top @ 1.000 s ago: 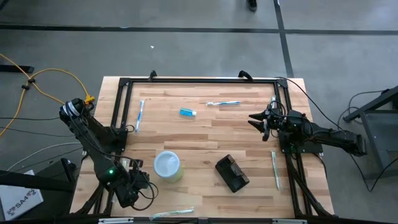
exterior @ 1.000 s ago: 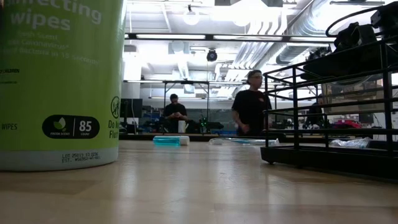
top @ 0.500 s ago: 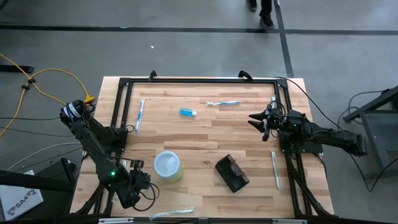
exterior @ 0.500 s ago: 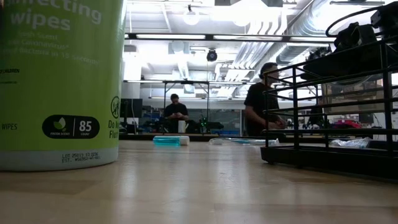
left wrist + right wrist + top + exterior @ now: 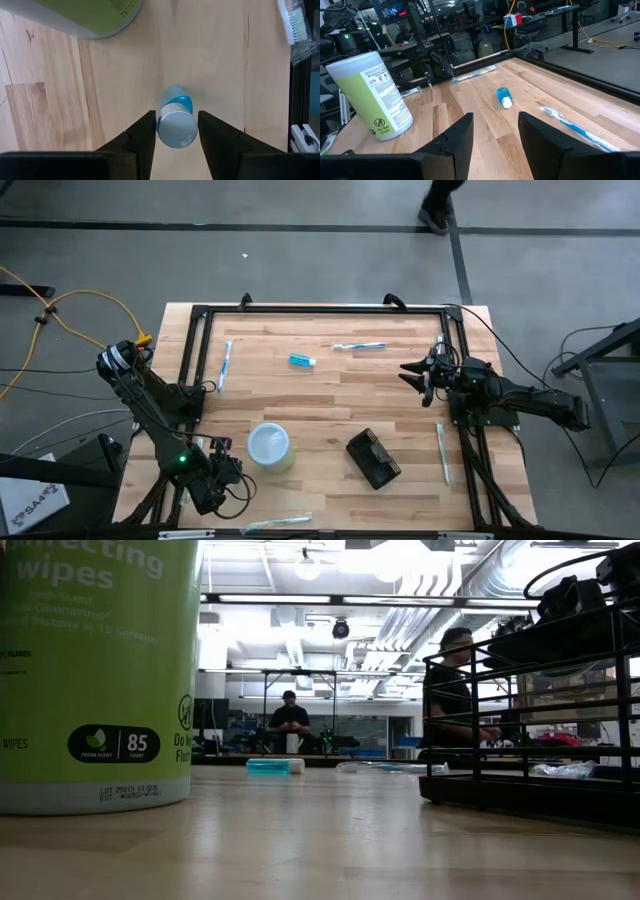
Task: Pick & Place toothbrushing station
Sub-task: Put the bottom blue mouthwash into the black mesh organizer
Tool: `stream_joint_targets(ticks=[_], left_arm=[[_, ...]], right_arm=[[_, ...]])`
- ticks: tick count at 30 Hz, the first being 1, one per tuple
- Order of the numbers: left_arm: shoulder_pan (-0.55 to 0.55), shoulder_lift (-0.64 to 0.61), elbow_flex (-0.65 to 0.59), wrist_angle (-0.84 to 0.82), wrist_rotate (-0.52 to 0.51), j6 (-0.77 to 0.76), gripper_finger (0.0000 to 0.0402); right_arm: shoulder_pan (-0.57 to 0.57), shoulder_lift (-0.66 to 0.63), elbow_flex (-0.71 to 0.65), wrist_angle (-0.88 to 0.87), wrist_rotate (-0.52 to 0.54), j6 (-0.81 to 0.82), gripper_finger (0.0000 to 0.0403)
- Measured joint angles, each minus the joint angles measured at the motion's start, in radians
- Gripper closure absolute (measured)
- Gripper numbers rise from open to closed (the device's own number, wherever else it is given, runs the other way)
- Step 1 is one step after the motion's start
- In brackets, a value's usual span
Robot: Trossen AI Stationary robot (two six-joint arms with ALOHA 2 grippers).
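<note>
The toothbrushing station (image 5: 373,458), a small black wire basket, lies flat and askew on the wooden table, near the front and right of the middle. My left gripper (image 5: 225,477) hangs at the near left corner, beside the green wipes canister (image 5: 270,447). In its wrist view it (image 5: 176,131) is part open around a small blue bottle with a white cap (image 5: 176,122). My right gripper (image 5: 410,370) waits level at the table's right side, open with nothing between its fingers (image 5: 495,137). My left gripper has the small bottle's white cap (image 5: 176,131) between its two fingers, one on each side. The fingers come steeply from above. The blue body (image 5: 178,100) points away below the cap; I cannot tell whether its lower end touches the table.
A second blue bottle (image 5: 302,361) lies toward the far side. Toothbrushes lie far (image 5: 358,346), left (image 5: 224,365), right (image 5: 441,452) and at the near edge (image 5: 275,523). A black frame (image 5: 320,308) rims the table. People move beyond the far edge (image 5: 455,700).
Both arms and everything on the table have kept still. A person beyond the table's far edge has walked toward the right.
</note>
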Motion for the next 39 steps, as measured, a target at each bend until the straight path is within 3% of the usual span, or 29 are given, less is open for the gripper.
stream_joint_targets(ticks=[8, 16, 39], left_arm=[[0.0, 0.0, 0.0, 0.0, 0.0, -0.007, 0.0268], [0.0, -0.002, 0.0, 0.0, -0.003, -0.011, 0.0313], [0.0, -0.006, 0.002, -0.013, 0.036, -0.037, 0.0313]], right_arm=[[0.0, 0.0, 0.0, 0.0, 0.0, 0.0, 0.0255], [0.0, 0.0, 0.0, 0.0, 0.0, 0.0, 0.0255], [0.0, 0.0, 0.0, 0.0, 0.0, 0.0, 0.0255]])
